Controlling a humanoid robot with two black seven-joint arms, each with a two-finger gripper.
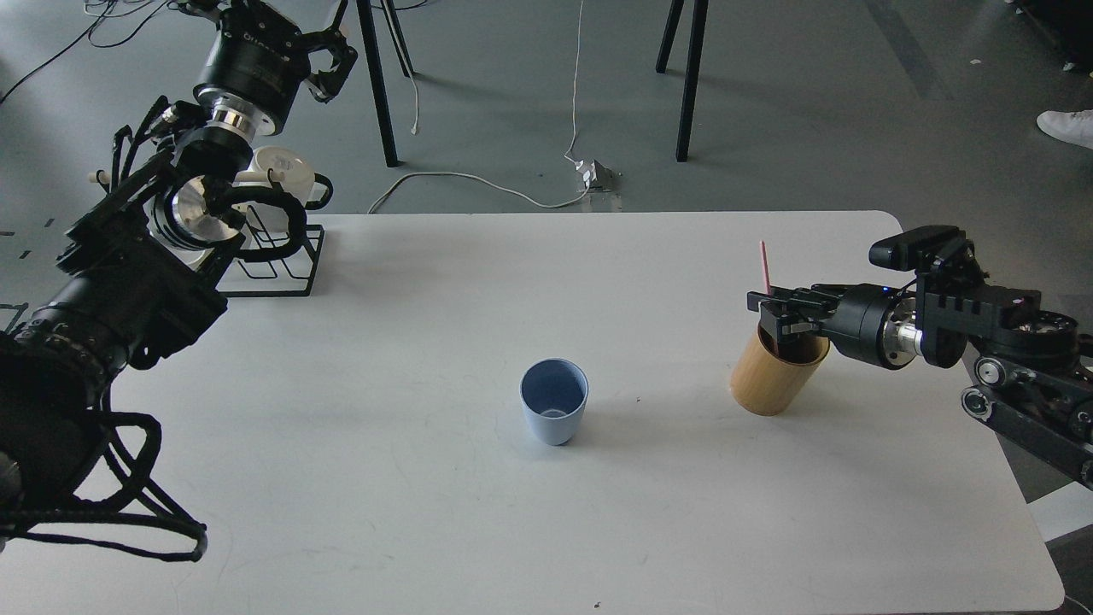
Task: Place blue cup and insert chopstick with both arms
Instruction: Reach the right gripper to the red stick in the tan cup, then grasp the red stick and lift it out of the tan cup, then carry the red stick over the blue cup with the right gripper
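Right pincer (773, 309) grips pink chopstick (765, 266) above bamboo holder (773, 376).

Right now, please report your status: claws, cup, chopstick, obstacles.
Left claw open, raised, holding nothing. Right claw at tan bamboo cylinder mouth, on thin pink chopstick. Light-blue plastic cup upright, mid-table, nothing between.

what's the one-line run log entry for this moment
light-blue plastic cup: upright, mid-table, empty | thin pink chopstick: in right gripper over tan bamboo cylinder | left gripper: raised, empty
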